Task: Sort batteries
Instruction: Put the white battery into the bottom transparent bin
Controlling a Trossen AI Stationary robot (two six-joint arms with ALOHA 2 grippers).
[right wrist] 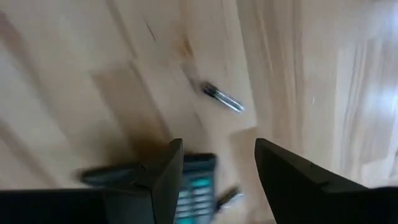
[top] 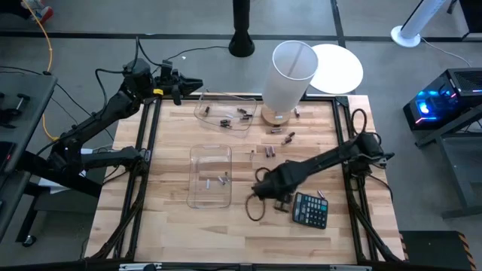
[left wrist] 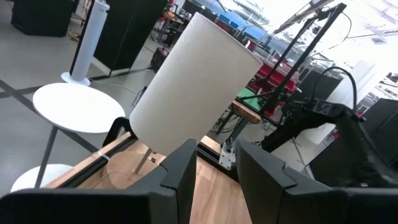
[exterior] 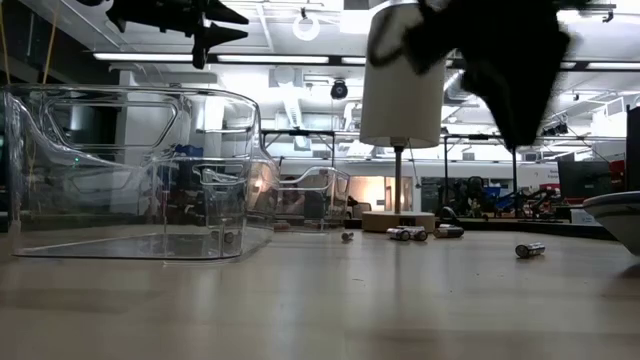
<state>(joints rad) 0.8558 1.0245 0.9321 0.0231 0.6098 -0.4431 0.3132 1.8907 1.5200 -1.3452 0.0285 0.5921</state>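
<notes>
High view: the right gripper hangs over bare wood at lower centre, just left of the calculator, fingers parted and empty. The left gripper, also parted and empty, sits past the table's upper-left edge. Small cylindrical batteries lie at centre, long axes mixed; others rest in two clear plastic bins and beside the white lamp.

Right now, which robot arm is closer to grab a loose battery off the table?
The right. Its gripper, jaws open, hangs over the wooden table near small silvery cylindrical batteries. The left gripper sits raised at the table's far corner.
</notes>
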